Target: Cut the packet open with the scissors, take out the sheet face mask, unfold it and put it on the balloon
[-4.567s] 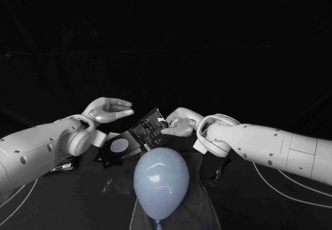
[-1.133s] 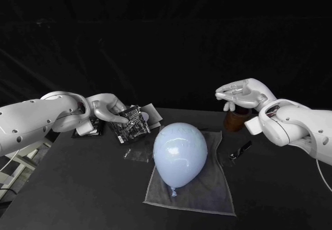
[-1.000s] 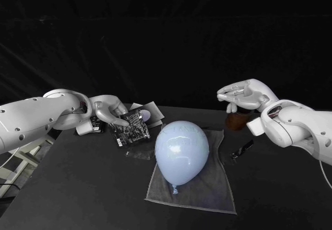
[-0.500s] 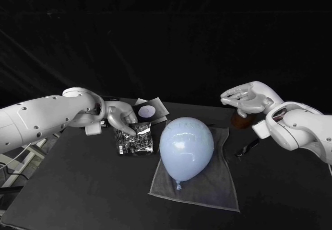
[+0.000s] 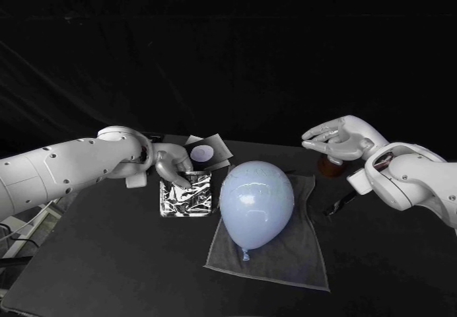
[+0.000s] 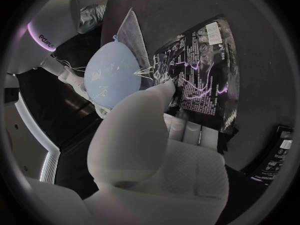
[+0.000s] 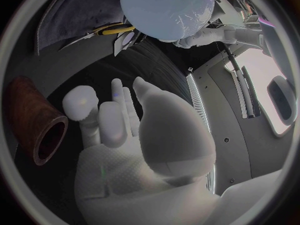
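Note:
A pale blue balloon (image 5: 255,200) lies on a grey cloth (image 5: 276,264) in the middle of the table. My left hand (image 5: 170,162) pinches the top edge of the shiny dark packet (image 5: 185,200), which hangs just left of the balloon. The left wrist view shows my thumb (image 6: 147,115) on the edge of the printed packet (image 6: 203,80), with the balloon (image 6: 112,72) beyond it. My right hand (image 5: 338,140) is raised at the right, fingers curled in, nothing seen in it. The scissors (image 5: 338,203) lie along the cloth's back edge, behind the balloon.
A brown cup (image 5: 330,169) stands under my right hand, also seen as the cup (image 7: 34,130) in the right wrist view. A dark card with a pale round spot (image 5: 204,152) lies behind my left hand. Another dark packet (image 6: 275,157) lies near it.
My left hand has brought the packet down, turning its shiny face toward the camera. My right hand stays raised, almost still.

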Tool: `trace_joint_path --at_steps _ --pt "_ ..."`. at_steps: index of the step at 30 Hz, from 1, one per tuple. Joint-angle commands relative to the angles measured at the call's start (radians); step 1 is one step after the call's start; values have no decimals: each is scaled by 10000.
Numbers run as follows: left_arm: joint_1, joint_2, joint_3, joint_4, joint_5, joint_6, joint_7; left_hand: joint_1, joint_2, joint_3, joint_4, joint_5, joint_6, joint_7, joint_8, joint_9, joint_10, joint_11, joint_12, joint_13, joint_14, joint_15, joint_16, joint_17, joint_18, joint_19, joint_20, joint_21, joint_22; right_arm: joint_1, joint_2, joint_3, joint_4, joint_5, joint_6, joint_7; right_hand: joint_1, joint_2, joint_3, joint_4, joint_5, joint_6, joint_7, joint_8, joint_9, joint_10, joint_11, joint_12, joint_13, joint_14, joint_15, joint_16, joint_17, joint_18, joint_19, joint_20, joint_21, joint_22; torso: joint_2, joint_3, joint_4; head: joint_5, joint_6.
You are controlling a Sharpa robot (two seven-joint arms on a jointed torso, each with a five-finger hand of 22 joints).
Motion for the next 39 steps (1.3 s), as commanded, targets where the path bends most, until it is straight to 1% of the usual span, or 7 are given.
trace_joint_path --at_steps 1,9,13,18,25,28,39 --pt "-6 31 6 -45 -473 -1080 96 -346 -265 -151 99 21 -315 111 -267 -64 -443 146 -55 -19 -159 138 -90 25 60 -199 76 -75 -53 -16 -17 2 41 -419 108 -191 -33 -113 49 1 -17 -73 67 -70 -26 -127 29 -53 -3 51 90 39 4 -92 -50 79 32 28 -4 9 8 5 -14" --pt "-15 3 4 -62 -525 -2111 198 -1019 -1218 -977 576 21 -1652 361 -1166 -501 -2320 825 -13 -2 -1989 832 -769 -178 -10 -1446 750 -1027 -395 -72 -66 -4 139 -1192 234 -751 -172 -310 -89 -32 -19 -270 205 -191 -56 -581 173 -47 -2 93 216 324 415 -126 -67 186 321 282 -6 5 -4 -49 -4" --pt "-16 -56 5 -15 -563 -2361 271 -217 -667 -3511 1028 16 -1920 264 -1309 -653 -2970 1066 124 45 -2756 1143 -821 -310 -142 -1966 809 -1454 -353 -82 -86 -5 193 -1704 292 -1075 -216 -400 -228 -87 -19 -429 267 -274 -76 -724 230 -25 18 169 269 580 771 -176 41 246 718 556 -11 7 2 -87 13" --pt "-16 -116 6 80 -731 -2400 305 166 -713 -5174 1320 41 -2203 114 -1439 -762 -3430 1291 100 31 -3461 1306 -924 -451 -428 -2859 822 -1796 -407 -89 -65 -6 203 -2101 380 -1398 -231 -408 -329 -133 -19 -602 328 -345 -97 -870 285 -20 21 158 319 657 836 -172 19 297 789 632 -11 10 15 -140 45" --pt "-15 -187 11 136 -654 -2971 509 243 -605 -5344 1322 43 -2132 257 -1387 -765 -3551 1286 164 48 -3570 1314 -818 -468 -474 -2788 812 -1795 -378 -100 89 -7 166 -2915 262 -1880 -76 -262 -272 -250 -16 -560 316 -294 -71 -888 280 49 29 181 328 792 1027 -195 72 329 1029 801 -6 8 -1 -393 207" --pt "-14 -286 30 194 -104 -3566 823 402 -304 -4984 1289 39 -1687 722 -1125 -696 -3162 953 468 99 -2976 1017 -326 -330 -113 -1654 752 -1357 -197 -108 187 -8 160 -3457 191 -2146 32 -183 -190 -332 -13 -473 283 -244 -47 -830 250 99 37 210 309 892 1181 -222 140 332 1243 940 3 11 9 -575 289" --pt "-6 -706 81 681 4102 -4293 2236 860 71 -4390 1245 34 -812 440 -711 -686 -1900 477 1105 146 -1618 480 711 65 162 -179 379 -571 29 -125 845 -14 -213 -5111 496 -2808 153 -233 -54 -497 -11 -453 290 -248 -51 -917 263 78 6 185 313 919 1142 -214 104 337 1279 998 15 9 -7 -967 496"
